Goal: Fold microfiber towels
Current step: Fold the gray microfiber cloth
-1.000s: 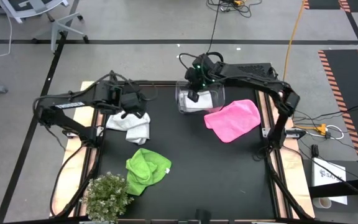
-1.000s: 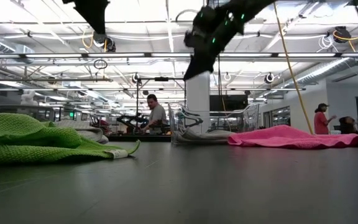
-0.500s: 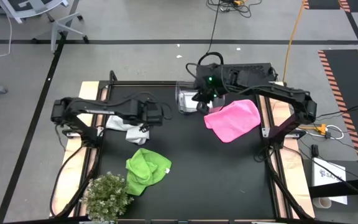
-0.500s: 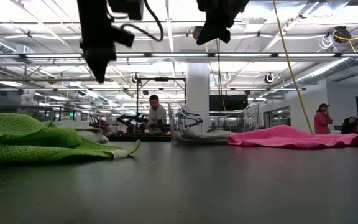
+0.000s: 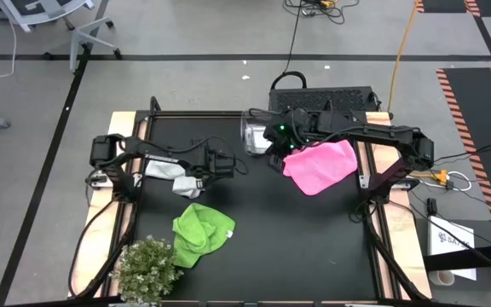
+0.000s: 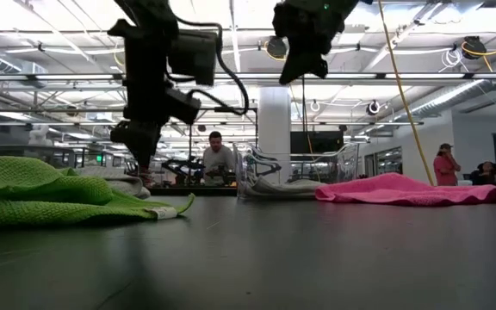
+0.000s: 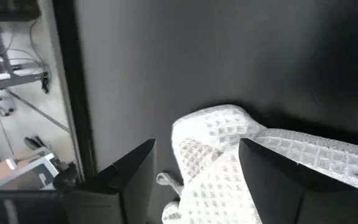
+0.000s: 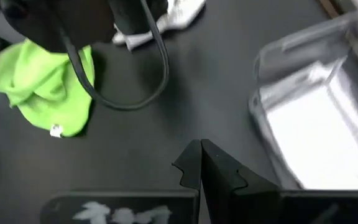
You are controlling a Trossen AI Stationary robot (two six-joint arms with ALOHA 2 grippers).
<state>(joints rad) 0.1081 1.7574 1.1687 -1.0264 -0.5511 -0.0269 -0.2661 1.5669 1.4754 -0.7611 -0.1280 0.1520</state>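
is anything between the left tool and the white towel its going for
Nothing visible is in the way. The left tool hangs open right over the white towel, whose bunched end shows between its fingers in the left wrist view. The lime green towel lies apart, nearer the plant.

A white towel (image 5: 170,169) lies bunched up at the left. A green towel (image 5: 199,233) sits crumpled in front. A pink towel (image 5: 320,165) lies flat at the right.

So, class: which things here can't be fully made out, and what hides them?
- White towel, high view: left arm covers its middle.
- Towel in the bin, high view: right gripper overlaps it.
- Green towel, right wrist view: the other arm hides its top.
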